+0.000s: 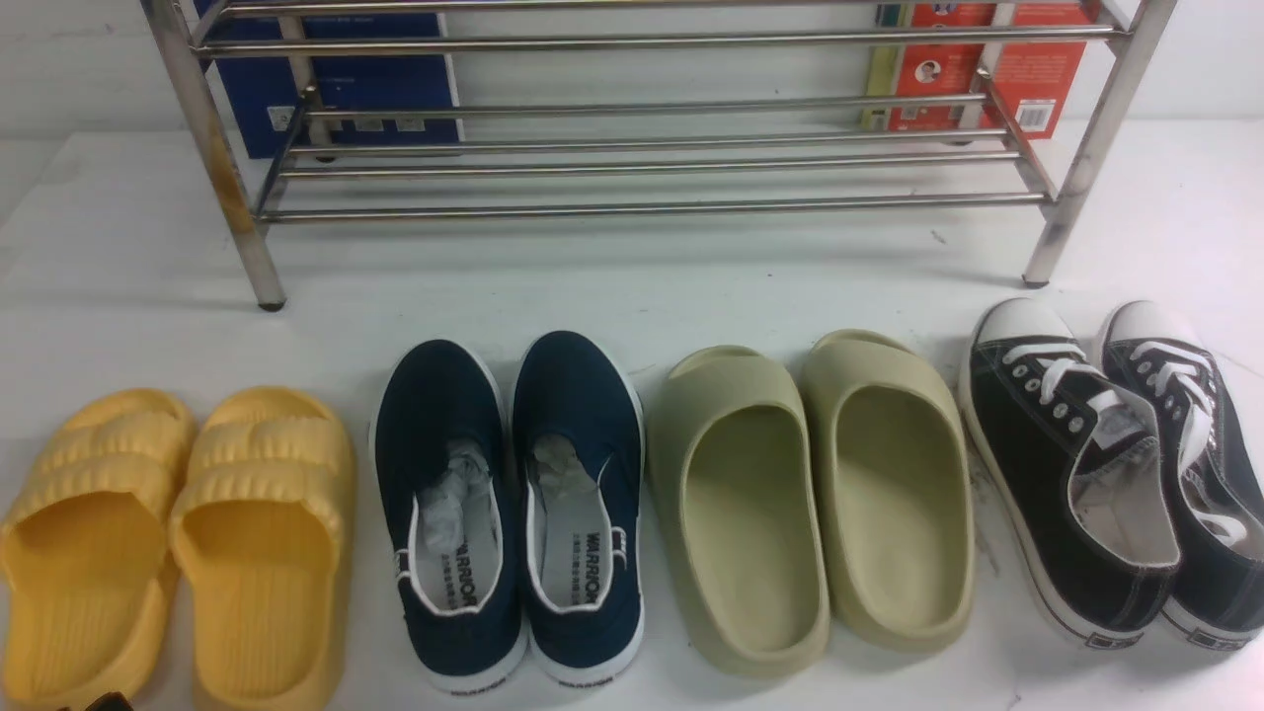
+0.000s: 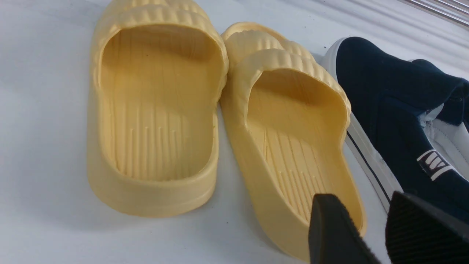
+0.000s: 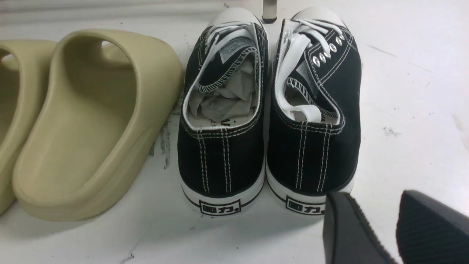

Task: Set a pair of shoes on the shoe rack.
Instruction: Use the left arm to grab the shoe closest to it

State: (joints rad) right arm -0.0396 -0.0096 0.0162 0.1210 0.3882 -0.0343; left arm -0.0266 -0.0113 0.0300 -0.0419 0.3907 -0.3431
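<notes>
The two navy-blue slip-on shoes [image 1: 513,504] stand side by side on the white table, toes toward the steel shoe rack [image 1: 652,208], which stands at the back with bare bars. One navy shoe shows in the left wrist view [image 2: 395,110]. My left gripper [image 2: 362,205] is open and empty, low over the heel of a yellow slide, well to the left of the navy shoes. My right gripper [image 3: 373,201] is open and empty behind the heel of the outer black sneaker.
A pair of yellow slides [image 1: 267,533] lies left of the navy shoes. Olive-green slides [image 1: 741,513] and black lace-up sneakers [image 1: 1076,474] lie to their right. A blue box [image 1: 336,89] and a red book [image 1: 1027,79] stand behind the rack.
</notes>
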